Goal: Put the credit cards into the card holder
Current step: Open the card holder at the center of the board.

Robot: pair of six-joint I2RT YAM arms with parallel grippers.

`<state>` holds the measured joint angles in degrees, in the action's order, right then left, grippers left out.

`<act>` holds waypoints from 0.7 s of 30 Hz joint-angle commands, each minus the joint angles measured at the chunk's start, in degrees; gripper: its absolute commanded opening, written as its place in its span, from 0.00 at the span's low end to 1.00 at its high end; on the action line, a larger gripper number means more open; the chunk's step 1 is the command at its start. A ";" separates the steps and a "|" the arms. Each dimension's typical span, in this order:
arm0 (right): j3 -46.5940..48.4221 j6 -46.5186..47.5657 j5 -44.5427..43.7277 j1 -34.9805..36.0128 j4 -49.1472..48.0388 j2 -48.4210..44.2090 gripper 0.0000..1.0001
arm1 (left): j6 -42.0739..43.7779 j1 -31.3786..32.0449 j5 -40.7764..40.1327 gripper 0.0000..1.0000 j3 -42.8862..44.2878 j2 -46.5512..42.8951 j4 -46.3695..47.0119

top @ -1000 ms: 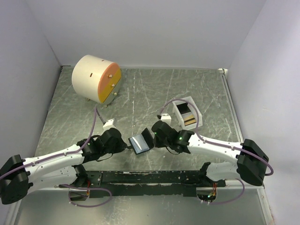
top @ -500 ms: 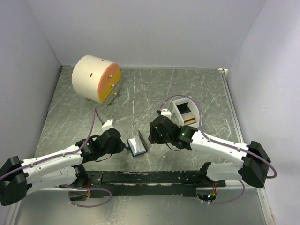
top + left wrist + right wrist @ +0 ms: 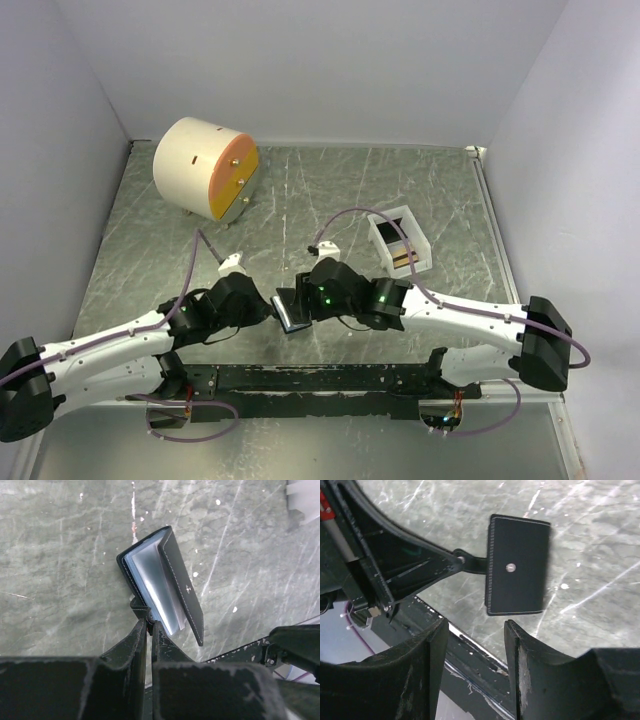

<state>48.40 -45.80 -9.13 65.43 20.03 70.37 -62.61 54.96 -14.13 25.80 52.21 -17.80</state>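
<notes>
Left end effector (image 3: pixel 148 626) pinched tight on tab of card holder (image 3: pixel 165 580). Holder part open, middle of table (image 3: pixel 330 190) near edge. Right end effector (image 3: pixel 472 650) jaws part open, empty, above holder. Credit cards (image 3: pixel 405 258) in white tray (image 3: pixel 418 232), toward right edge.

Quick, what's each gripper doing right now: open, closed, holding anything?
Left gripper: closed on the tab of the card holder.
Right gripper: open, holding nothing.
</notes>
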 commanded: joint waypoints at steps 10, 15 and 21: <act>1.01 2.20 0.65 2.79 -5.42 4.69 0.48 | 0.31 -0.20 3.20 0.07 2.92 -2.42 3.40; 2.18 3.26 1.16 2.80 -5.34 7.50 0.48 | 0.63 -0.16 2.86 0.07 3.87 -2.69 2.69; 3.72 4.51 -3.75 2.77 -2.62 11.93 0.48 | 0.44 -0.20 1.79 0.07 3.88 -2.63 1.24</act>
<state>49.74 -42.98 -8.86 68.05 16.01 79.94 -62.39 54.96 -12.21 28.14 50.30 -16.58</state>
